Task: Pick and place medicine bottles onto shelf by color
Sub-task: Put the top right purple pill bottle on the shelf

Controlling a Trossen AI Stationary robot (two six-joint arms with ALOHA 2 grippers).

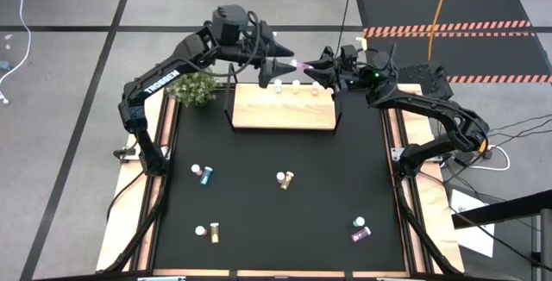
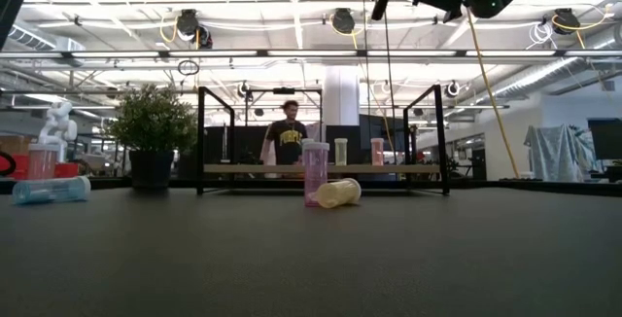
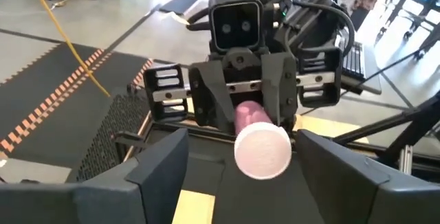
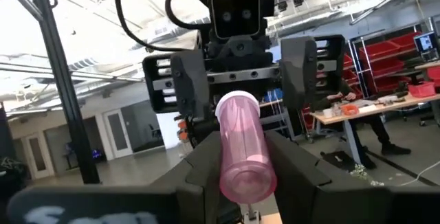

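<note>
Pink bottle (image 4: 242, 145) mid-handover at upper centre of the high view, above the shelf (image 1: 283, 109). Right pincer (image 1: 326, 67) pinches its body; left pincer (image 1: 285, 65) spread around the capped end (not gripping). Next, I judge: left closes on the cap end, right lets go, left lowers bottle among the shelf's bottles (image 1: 295, 87).

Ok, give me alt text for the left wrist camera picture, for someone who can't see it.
A pink bottle with a white cap pointing toward the camera is clamped in the right gripper, which faces the lens head-on. The left gripper shows at the bottom, its fingers spread wide on either side of the bottle without touching it.
</note>
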